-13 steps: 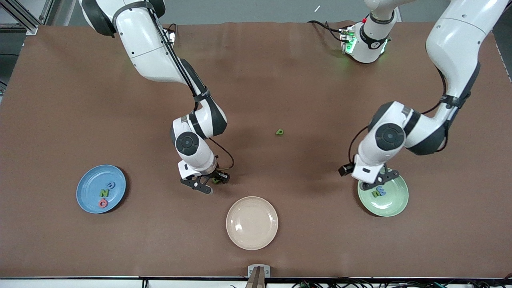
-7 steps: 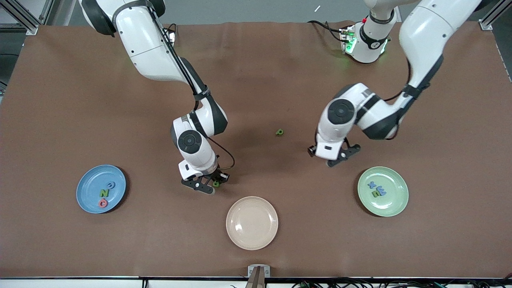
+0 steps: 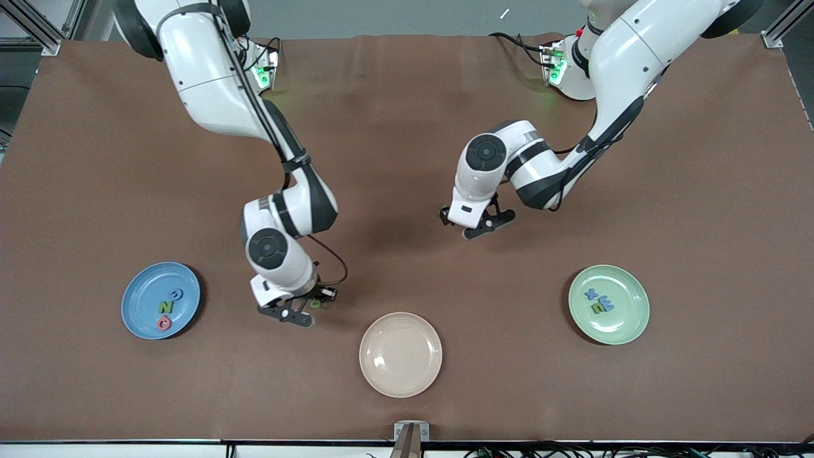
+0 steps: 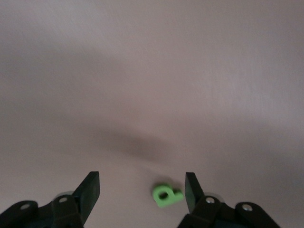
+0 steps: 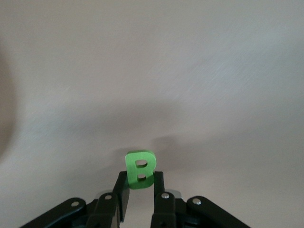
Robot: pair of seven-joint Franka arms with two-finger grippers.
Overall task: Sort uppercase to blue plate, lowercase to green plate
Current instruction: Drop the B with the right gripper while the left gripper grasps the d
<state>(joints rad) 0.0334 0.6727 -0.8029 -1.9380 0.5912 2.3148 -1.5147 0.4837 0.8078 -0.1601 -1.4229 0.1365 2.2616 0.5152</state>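
Observation:
My right gripper (image 3: 307, 311) is shut on a green capital B (image 5: 140, 168), an uppercase letter, over bare table between the blue plate (image 3: 143, 289) and the cream plate. The B (image 3: 314, 303) stands upright between the fingers. The blue plate holds a blue C-like letter (image 3: 176, 294), a green N (image 3: 165, 307) and a red O (image 3: 163, 323). My left gripper (image 4: 142, 191) is open over the table's middle, its fingers either side of a green lowercase p (image 4: 166, 195) lying flat; the front view hides the p under that hand. The green plate (image 3: 628, 321) holds three lowercase letters (image 3: 600, 303).
A bare cream plate (image 3: 400, 354) sits near the front edge, between the two coloured plates. Both arms reach in from the robots' side of the brown table (image 3: 407, 114).
The left arm swung from over the green plate to over the p. The right gripper closed on the B and carried it toward the blue plate.

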